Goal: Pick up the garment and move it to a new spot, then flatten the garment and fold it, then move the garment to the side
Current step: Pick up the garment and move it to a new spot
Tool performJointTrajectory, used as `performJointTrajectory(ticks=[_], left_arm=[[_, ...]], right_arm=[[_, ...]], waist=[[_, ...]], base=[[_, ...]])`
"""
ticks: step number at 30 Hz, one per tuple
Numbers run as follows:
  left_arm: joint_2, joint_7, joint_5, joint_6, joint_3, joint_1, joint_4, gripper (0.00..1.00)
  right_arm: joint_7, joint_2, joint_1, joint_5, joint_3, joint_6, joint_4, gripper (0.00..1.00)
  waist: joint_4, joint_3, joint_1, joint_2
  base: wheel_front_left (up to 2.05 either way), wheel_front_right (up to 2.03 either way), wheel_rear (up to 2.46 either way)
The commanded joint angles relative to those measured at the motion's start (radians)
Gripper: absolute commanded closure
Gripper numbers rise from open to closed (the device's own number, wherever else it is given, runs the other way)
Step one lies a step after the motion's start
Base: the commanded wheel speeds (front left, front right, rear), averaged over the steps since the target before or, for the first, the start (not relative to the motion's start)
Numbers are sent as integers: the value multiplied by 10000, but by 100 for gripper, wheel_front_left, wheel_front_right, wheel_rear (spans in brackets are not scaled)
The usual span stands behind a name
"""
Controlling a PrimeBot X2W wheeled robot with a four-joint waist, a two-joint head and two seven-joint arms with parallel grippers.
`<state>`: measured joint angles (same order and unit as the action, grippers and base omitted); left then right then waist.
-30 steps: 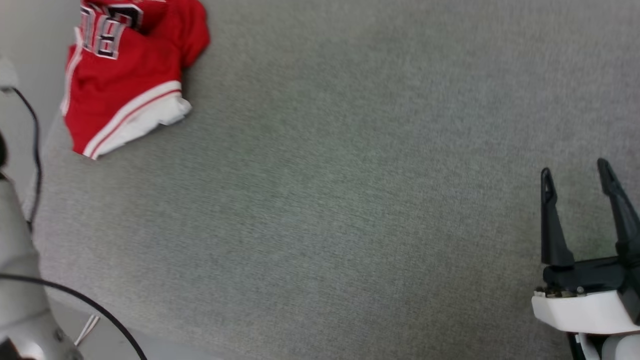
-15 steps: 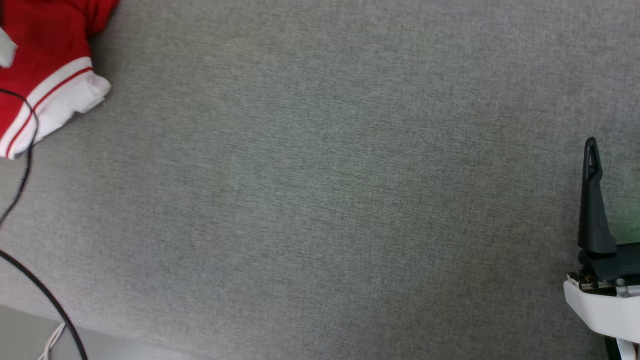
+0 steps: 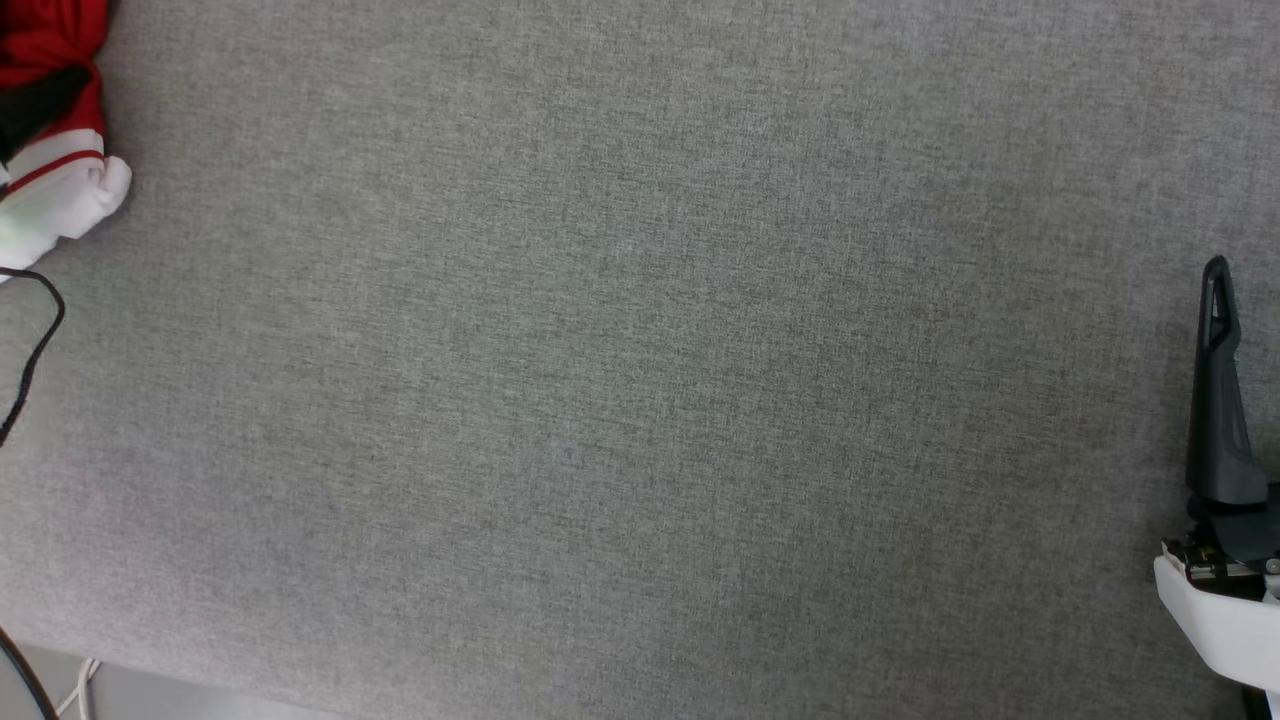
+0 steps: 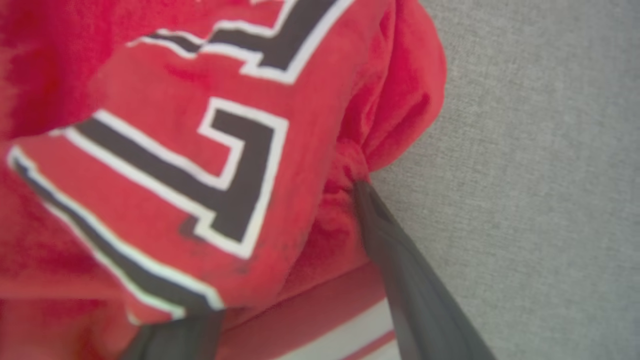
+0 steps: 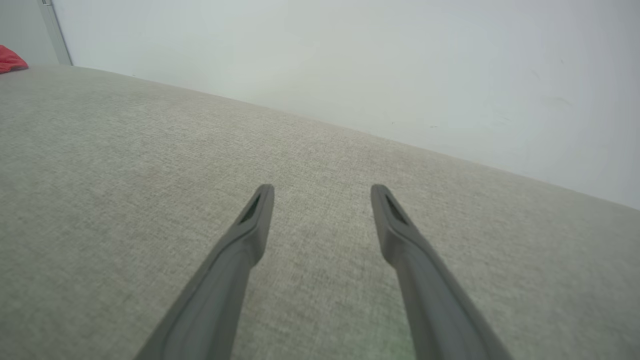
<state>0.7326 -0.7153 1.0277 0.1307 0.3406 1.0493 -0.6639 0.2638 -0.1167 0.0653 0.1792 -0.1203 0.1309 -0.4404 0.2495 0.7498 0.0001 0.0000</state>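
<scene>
Left wrist view: pick-up step, with left gripper (image 4: 272, 245) wide open astride the red jersey (image 4: 150, 150), nothing clamped; next, close firmly and lift.

Right gripper (image 5: 322, 192): black mount (image 3: 1245, 535) at the base. Rising from the mount, two long matte dark-grey fingers (image 5: 235, 265), tapered, a narrow slot near each rounded tip. Just under the mount, small metal screws (image 3: 1188, 557) and a glossy white housing (image 3: 1215, 620).

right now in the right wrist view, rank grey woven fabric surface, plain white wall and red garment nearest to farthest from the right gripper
1. grey woven fabric surface, just under the right gripper
2. plain white wall, ahead, beyond the surface's far edge
3. red garment, far upper left corner
</scene>
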Motion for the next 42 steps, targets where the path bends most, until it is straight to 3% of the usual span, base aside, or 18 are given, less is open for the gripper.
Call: performJointTrajectory(ticks=[1, 2, 3, 4, 16, 27, 37, 42], left_arm=[[-123, -264, 244, -29, 324, -143, -185, 0], [-133, -267, 344, -29, 436, -104, -201, 0], [-115, -230, 404, -29, 561, -87, -184, 44], [-87, -137, 456, -27, 669, -65, -172, 100], [1053, 1236, 410, -16, 1685, 636, 334, 100], [1897, 1584, -89, -16, 3242, 1750, 2189, 100], [1724, 945, -526, -17, 4600, 3389, 4031, 100], [1252, 645, -731, -15, 5294, 4158, 4727, 100]], right_arm=[[12, -68, 99, 86, -16, -3, 4, 0], [12, -71, 100, 83, -12, -3, 5, 0], [12, -79, 107, 89, -7, -3, 17, 0], [12, -80, 117, 90, -1, -3, 40, 0], [15, 178, 94, -157, 339, -3, 498, 0], [17, 562, 97, -538, 729, -3, 1184, 0], [17, 672, -157, -1154, 818, -3, 1636, 0], [15, 677, -241, -1545, 816, -3, 1778, 0]], waist=[[-20, 85, -1, 0], [-27, 101, -1, 0], [-34, 105, -1, 0], [-39, 95, -1, 0], [-75, -1137, -1, 0], [-378, -3070, -1, 0], [-1239, -4283, -1, 0], [-1840, -4626, -1, 0]], base=[[0, 0, 0], [0, 0, 0], [0, 0, 0], [0, 0, 0], [0, 0, 0], [0, 0, 0], [0, 0, 0], [0, 0, 0]])
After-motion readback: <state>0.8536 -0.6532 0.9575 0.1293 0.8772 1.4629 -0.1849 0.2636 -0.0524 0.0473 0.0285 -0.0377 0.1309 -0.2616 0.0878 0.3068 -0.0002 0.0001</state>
